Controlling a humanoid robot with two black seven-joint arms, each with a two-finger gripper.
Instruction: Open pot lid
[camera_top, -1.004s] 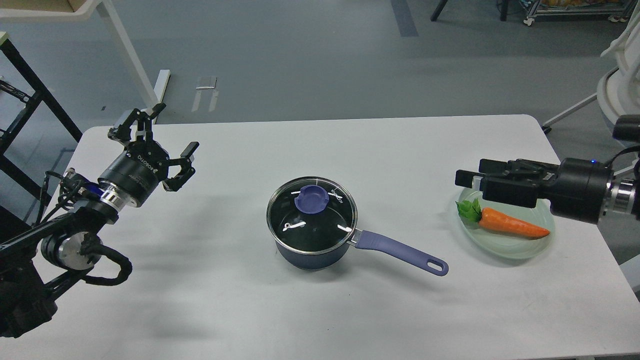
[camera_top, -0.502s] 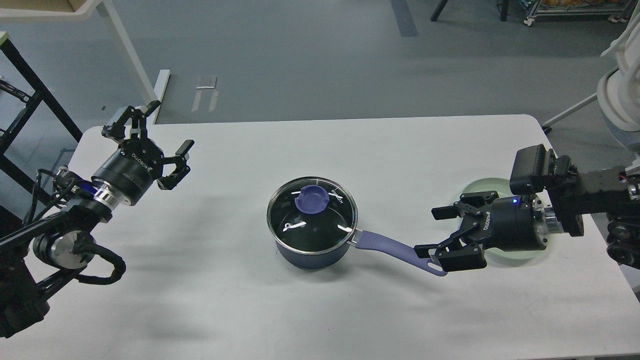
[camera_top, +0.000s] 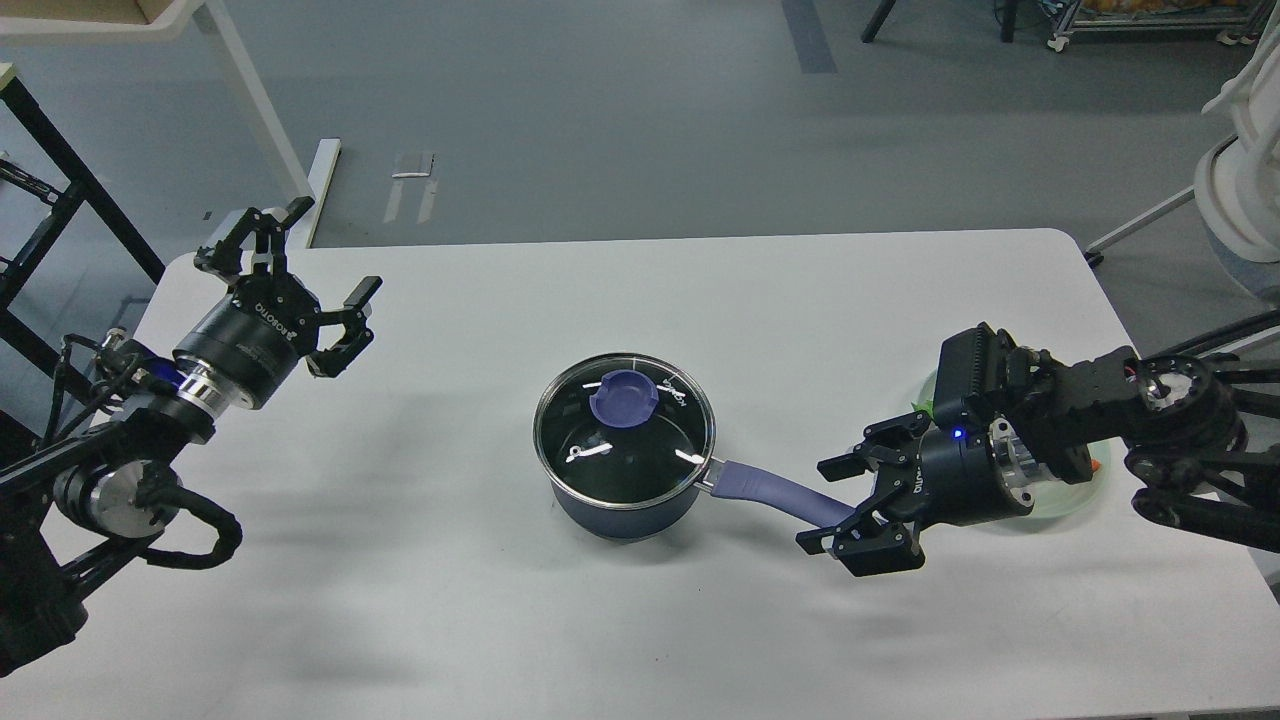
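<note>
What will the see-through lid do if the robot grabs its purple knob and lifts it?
The lid looks like glass in a metal rim, so probably stiff, fairly heavy and breakable if dropped. Its purple knob is small and smooth, so it might slip. The pot could shift unless its handle is held.

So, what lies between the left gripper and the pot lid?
In the head view, only bare white table lies between the left gripper and the pot lid.
</note>
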